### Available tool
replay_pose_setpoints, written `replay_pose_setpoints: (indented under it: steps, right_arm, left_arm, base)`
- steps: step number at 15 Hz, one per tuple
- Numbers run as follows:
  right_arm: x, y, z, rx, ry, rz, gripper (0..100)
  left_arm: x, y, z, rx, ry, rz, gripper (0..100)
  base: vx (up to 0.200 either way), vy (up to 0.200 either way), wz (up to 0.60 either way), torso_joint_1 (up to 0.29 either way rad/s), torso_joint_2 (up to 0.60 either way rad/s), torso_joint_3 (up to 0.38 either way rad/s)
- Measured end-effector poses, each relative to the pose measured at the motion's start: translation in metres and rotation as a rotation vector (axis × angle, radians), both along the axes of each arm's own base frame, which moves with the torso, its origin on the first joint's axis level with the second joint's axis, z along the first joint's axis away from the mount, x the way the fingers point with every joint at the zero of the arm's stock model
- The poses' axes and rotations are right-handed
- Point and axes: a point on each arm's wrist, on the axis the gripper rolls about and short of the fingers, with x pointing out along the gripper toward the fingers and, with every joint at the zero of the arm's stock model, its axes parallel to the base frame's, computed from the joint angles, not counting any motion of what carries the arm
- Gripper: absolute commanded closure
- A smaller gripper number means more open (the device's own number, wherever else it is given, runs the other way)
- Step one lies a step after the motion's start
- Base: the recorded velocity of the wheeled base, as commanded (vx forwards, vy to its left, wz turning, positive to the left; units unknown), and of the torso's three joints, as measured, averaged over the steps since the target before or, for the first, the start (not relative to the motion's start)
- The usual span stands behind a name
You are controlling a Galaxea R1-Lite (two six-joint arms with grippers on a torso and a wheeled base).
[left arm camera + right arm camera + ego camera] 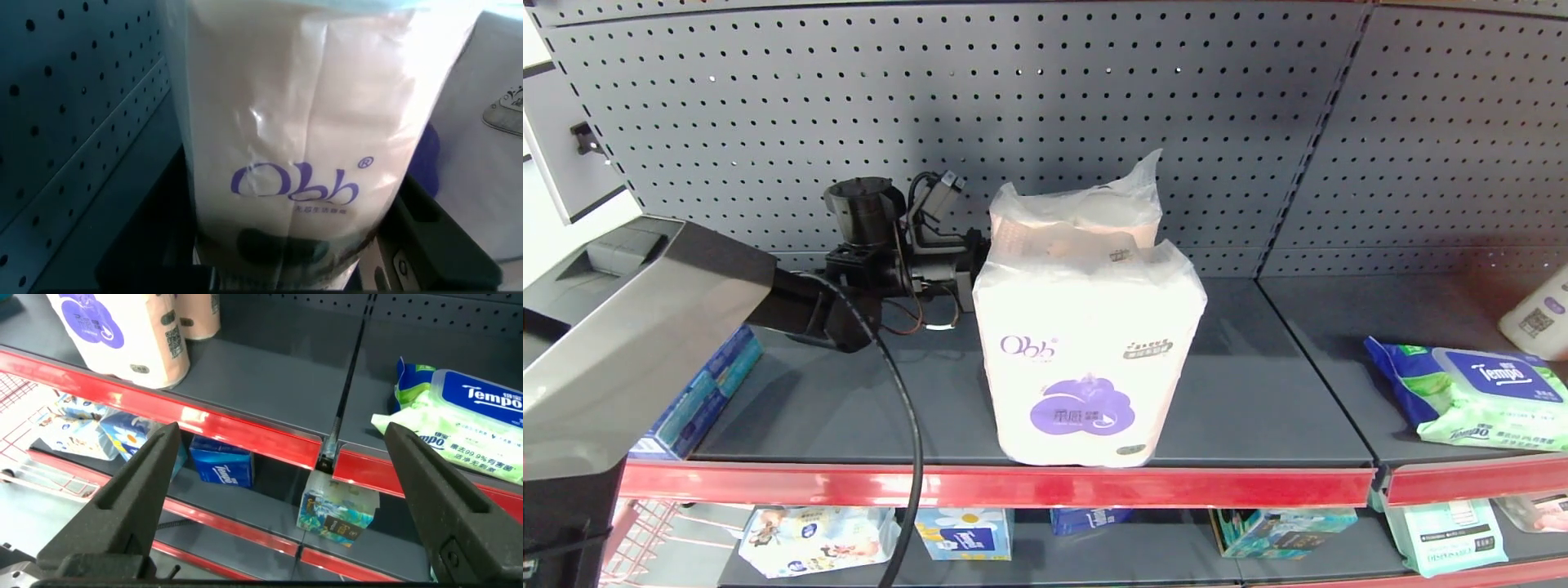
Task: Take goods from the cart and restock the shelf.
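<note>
Left tool [298, 245] straddles the tissue pack [294, 122] near the shelf's [1013, 486] red front edge, grip unclear; right tool [282, 433] spread apart.

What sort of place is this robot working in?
Probably a shop aisle, or a mock-up of one: a pegboard-backed shelf with a red front rail, holding a pack of paper rolls and a wipes pack, with more packaged goods below.

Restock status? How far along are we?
Done: the tissue roll pack stands upright on the shelf, near the front edge.
In hand: the left claw is at the pack's back-left side; I can't tell whether it is gripping.
Left: clear that claw from the pack. The right claw is open and holds nothing. Further trips depend on the cart, whose load I can't judge.
</note>
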Motion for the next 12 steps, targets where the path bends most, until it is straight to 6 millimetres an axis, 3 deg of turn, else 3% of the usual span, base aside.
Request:
replay_pose_setpoints:
  steps: [7, 12]
  right_arm:
    - [0.000, 0.000, -0.002, 0.000, 0.005, -0.002, 0]
    - [0.000, 0.000, -0.003, 0.000, 0.006, 0.000, 0]
  left_arm:
    - [-0.002, 0.004, 0.005, -0.003, 0.007, 0.023, 0]
    - [-0.016, 0.027, 0.008, 0.008, 0.043, 0.065, 0]
  base:
    - [0.000, 0.000, 0.00, 0.000, 0.00, 0.000]
    - [0.000, 0.000, 0.00, 0.000, 0.00, 0.000]
